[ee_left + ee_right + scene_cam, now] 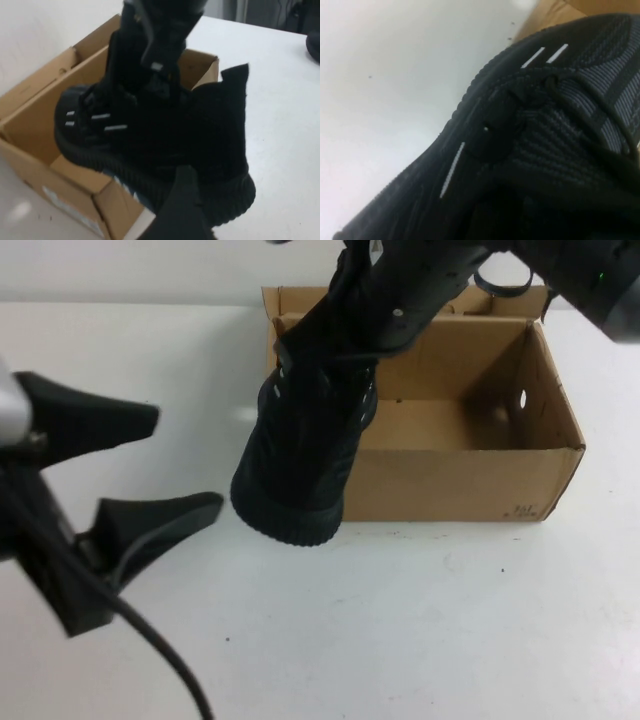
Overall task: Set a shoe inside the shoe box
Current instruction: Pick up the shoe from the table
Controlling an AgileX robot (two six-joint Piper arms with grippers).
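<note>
The black knit shoe [300, 460] hangs steeply tilted at the left end of the brown shoe box [460, 480], its ridged sole end low, in front of the box's front-left corner. My right gripper [345, 350] reaches down from the upper right and is shut on the shoe's upper part. My left gripper [188, 462] stands open just left of the shoe, apart from it, nothing between its fingers. The left wrist view shows the shoe [150, 145] over the box [30, 125], with one of the fingers [180, 210] below its sole. The right wrist view is filled by the black shoe.
The box stands open at the top, with its flaps up at the back and a small round hole [523, 398] in its right end. White table [400, 620] surrounds it. A dark object [315, 45] shows at the edge of the left wrist view.
</note>
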